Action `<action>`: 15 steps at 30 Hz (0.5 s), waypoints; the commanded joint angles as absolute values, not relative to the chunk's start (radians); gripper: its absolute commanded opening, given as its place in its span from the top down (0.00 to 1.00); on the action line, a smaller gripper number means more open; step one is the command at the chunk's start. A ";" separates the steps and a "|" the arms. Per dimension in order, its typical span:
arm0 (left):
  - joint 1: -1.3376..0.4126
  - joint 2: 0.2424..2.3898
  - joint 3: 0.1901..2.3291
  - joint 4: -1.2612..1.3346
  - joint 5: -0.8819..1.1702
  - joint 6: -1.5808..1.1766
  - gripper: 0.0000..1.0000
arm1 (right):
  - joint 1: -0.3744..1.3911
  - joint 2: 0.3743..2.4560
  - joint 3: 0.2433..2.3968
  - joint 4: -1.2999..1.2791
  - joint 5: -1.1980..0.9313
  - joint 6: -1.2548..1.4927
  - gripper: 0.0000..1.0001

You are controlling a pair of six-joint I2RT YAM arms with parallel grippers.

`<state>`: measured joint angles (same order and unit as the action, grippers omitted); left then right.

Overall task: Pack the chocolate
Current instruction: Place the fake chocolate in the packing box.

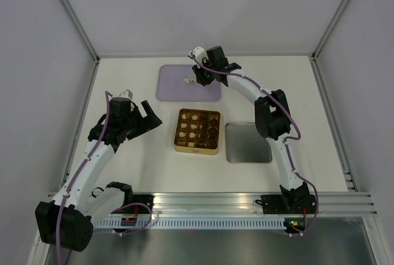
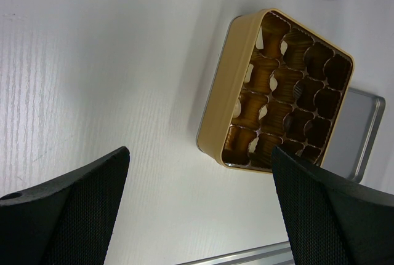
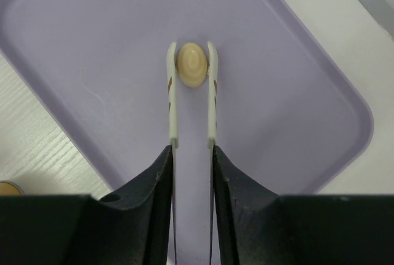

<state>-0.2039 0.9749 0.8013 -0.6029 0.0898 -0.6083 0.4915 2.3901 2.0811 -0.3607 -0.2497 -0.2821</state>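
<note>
Tin [image 1: 197,131]: gold outside, gridded inside with shiny amber-gold crinkled cells, some showing pale, some dark brown. Lid [image 1: 247,143] just right of tin is plain silver-grey, tray [image 1: 188,82] beyond tin is plain lavender, and table [image 1: 295,93] under tin is white with faint straight grain. Chocolate [image 3: 191,64]: pale cream with concentric ridges; tweezers [image 3: 172,99] white with small brown marks on each tine; left gripper [image 2: 200,160] fingers black with fine dotted weave, right gripper [image 3: 192,154] fingers plain glossy black; arms [image 1: 92,154] white with black joints and purple cables [image 1: 299,131].
</note>
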 commanded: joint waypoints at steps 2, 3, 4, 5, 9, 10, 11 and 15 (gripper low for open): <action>-0.199 0.968 0.816 -0.580 0.106 -0.575 0.00 | 0.495 2.395 2.137 -0.348 -0.268 -0.284 0.70; -0.199 0.968 0.816 -0.580 0.106 -0.574 0.00 | 0.495 2.385 2.138 -0.350 -0.268 -0.281 0.74; -0.199 0.968 0.816 -0.581 0.106 -0.575 0.00 | 0.499 2.378 2.138 -0.353 -0.268 -0.281 0.76; -0.199 0.968 0.816 -0.581 0.104 -0.575 0.01 | 0.499 2.369 2.138 -0.353 -0.259 -0.279 0.78; -0.199 0.968 0.815 -0.581 0.097 -0.578 0.00 | 0.509 2.281 2.047 -0.303 -0.247 -0.270 0.85; -0.198 0.966 0.815 -0.581 0.100 -0.578 0.00 | 0.512 2.229 2.017 -0.282 -0.248 -0.268 0.87; -0.199 0.966 0.815 -0.580 0.101 -0.578 0.00 | 0.518 2.202 1.987 -0.244 -0.256 -0.270 0.88; -0.199 0.963 0.816 -0.580 0.100 -0.578 0.00 | 0.540 2.076 1.808 -0.163 -0.273 -0.287 0.90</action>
